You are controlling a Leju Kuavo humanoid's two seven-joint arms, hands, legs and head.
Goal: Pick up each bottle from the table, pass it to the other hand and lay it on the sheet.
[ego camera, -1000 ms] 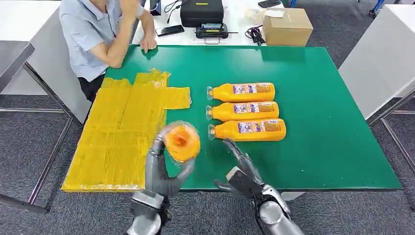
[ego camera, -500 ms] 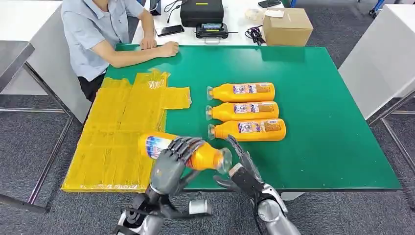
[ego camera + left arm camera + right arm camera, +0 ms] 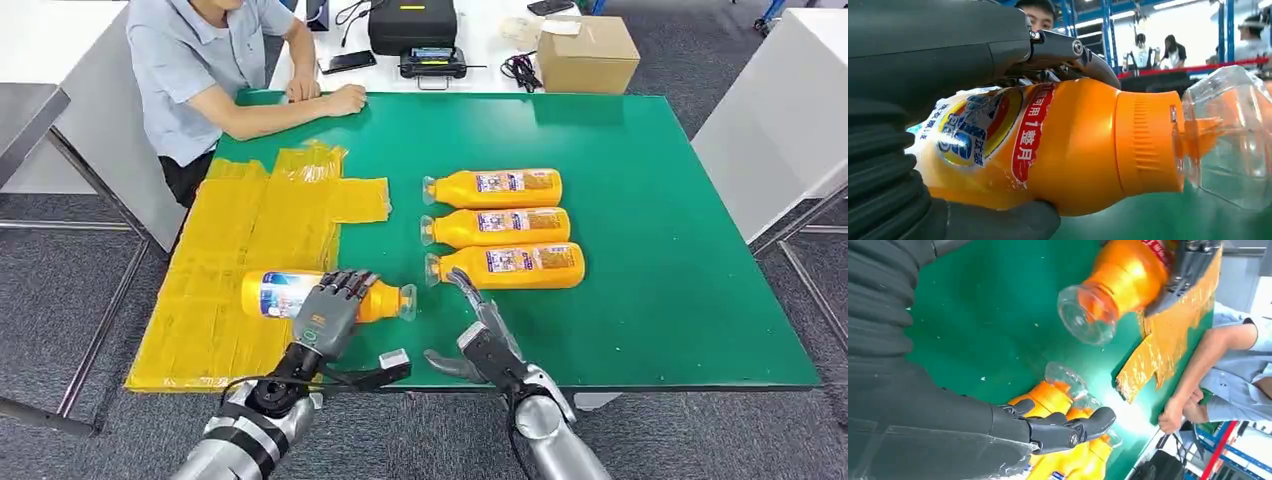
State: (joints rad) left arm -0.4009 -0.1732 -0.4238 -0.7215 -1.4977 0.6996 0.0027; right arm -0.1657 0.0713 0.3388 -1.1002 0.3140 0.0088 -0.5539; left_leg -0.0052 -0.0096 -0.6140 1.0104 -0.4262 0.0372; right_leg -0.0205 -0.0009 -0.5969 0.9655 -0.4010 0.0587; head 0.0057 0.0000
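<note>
One bottle in my left hand, three more lined up on the table

My left hand (image 3: 333,313) is wrapped around an orange bottle (image 3: 290,295), holding it on its side over the right edge of the yellow sheet (image 3: 240,250), clear cap pointing right toward the green table (image 3: 650,250). From the head camera I cannot tell whether it touches the sheet. Left wrist camera gives what the head view can't: the label print up close and my fingers (image 3: 1068,50) pressed over the bottle's body. My right hand (image 3: 480,335) hangs just beside the cap, fingers spread, holding nothing. Three bottles (image 3: 495,228) lie side by side further in, caps pointing left. Right wrist camera catches their caps past my fingertips. A person (image 3: 200,70) sits at the far left corner, forearm on the table.
</note>
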